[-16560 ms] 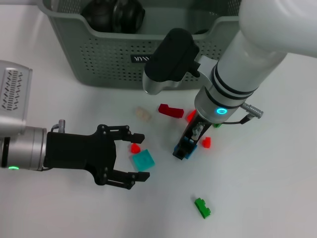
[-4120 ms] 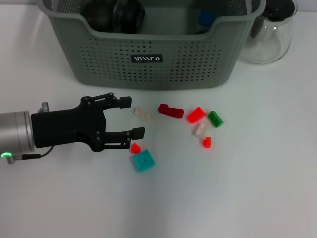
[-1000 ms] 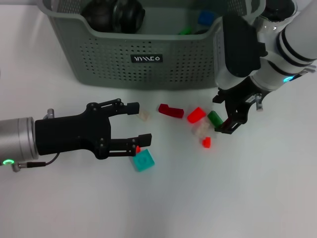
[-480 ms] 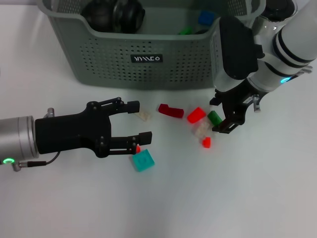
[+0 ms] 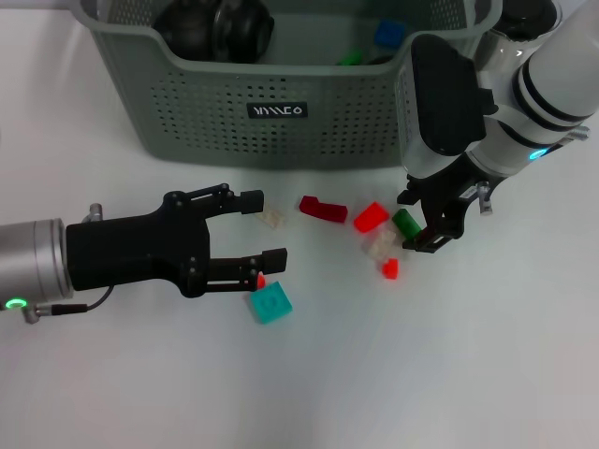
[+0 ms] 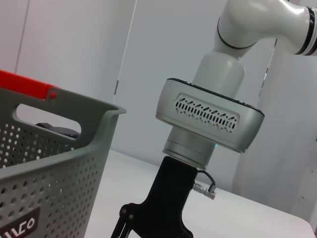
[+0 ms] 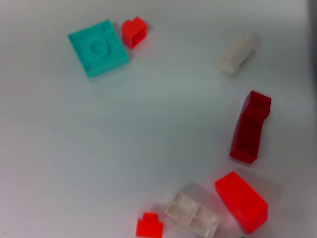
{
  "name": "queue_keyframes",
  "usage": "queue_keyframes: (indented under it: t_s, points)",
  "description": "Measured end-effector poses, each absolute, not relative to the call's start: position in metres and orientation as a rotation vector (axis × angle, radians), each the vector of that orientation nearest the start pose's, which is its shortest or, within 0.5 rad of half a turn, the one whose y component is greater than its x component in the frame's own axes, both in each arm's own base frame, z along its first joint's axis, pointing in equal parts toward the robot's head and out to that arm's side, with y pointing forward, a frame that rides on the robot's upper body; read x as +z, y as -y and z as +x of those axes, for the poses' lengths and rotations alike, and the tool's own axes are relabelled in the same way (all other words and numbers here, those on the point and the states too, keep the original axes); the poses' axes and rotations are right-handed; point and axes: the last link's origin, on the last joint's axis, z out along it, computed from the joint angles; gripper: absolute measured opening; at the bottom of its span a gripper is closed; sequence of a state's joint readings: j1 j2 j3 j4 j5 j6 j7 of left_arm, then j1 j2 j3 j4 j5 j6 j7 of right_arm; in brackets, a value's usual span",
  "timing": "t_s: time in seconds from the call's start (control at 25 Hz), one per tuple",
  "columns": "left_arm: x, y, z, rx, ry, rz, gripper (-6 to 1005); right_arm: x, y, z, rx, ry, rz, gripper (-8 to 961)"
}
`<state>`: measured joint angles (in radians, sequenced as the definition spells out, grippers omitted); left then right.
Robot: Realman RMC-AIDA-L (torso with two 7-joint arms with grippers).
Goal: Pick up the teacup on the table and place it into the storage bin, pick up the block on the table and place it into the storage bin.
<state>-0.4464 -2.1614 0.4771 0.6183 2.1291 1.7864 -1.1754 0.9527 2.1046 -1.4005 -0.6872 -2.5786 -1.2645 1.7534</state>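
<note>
Perforated plastic storage bin (image 5: 281, 112); blocky green block (image 5: 405, 223) below right gripper (image 5: 432, 230).

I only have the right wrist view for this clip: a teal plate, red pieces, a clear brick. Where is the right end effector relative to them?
Observer: In the head view, the right end effector is open and low, right by a dark green block that your view misses.
Operator: And the bin?
Observer: The storage bin stands behind the scattered pieces, with a blue block already inside.
Operator: What about the left arm?
Observer: The left end effector is open, and the off-white block lies between its fingertips as the head view shows it.
</note>
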Motion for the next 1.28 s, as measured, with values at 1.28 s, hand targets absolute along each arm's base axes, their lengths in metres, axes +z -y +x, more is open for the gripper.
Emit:
queue_keyframes:
  t_s: [1.28]
  points:
    - [-0.019,-0.266,-0.273,-0.942,0.581,-2.762,846,-0.062,-0.398,0.164,-0.703,0.018,-2.96,439]
